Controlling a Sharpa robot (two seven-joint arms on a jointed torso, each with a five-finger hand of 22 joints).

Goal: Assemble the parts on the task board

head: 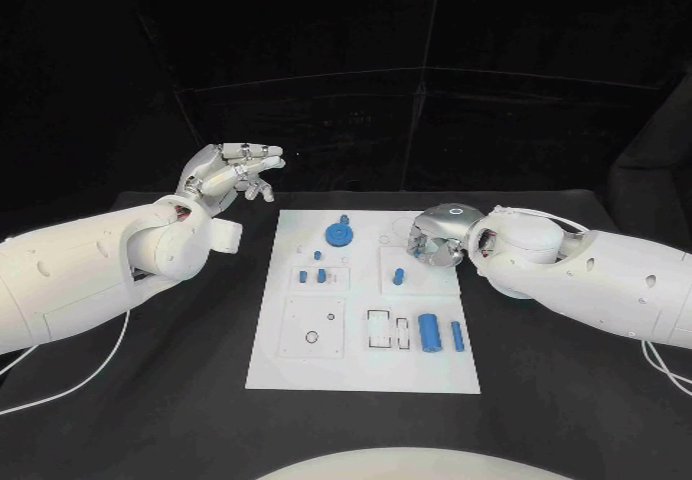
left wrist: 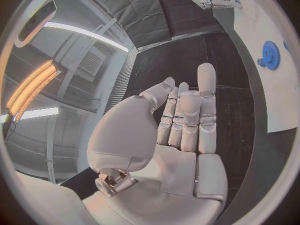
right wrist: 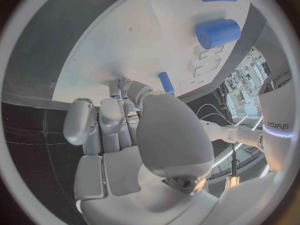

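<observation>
On the black surface [head: 173, 400] in front of me the white task board [head: 361, 370] sits squarely between the two arms, and I judge the assembly to be at an early stage. A blue gear [head: 339, 235] lies near the board's far edge with a small blue piece [head: 345, 218] just beyond it. Two short blue pegs [head: 310, 276] sit in the left-middle block, and another small peg [head: 319, 256] is just above them. A slim blue pin [head: 397, 275] stands in the middle-right block. Near the front right, a thick blue cylinder [head: 428, 331] and a thinner blue rod [head: 457, 336] lie side by side, apparently loose, next to two rectangular slots [head: 384, 329] that look unfilled. The square panel [head: 315, 327] at front left shows a ring outline and small holes with nothing in them.

My left robot hand [head: 238, 172] is raised off the board's far-left corner, well apart from everything, fingers loosely extended and grasping nothing. My right robot hand [head: 437, 240] is turned down over the board's upper-right area, close to the slim blue pin; from the wrist view its fingers reach toward the board, but I cannot tell whether they have anything pinched.

Most of the work seems left: the cylinder, the rod and probably the gear.
</observation>
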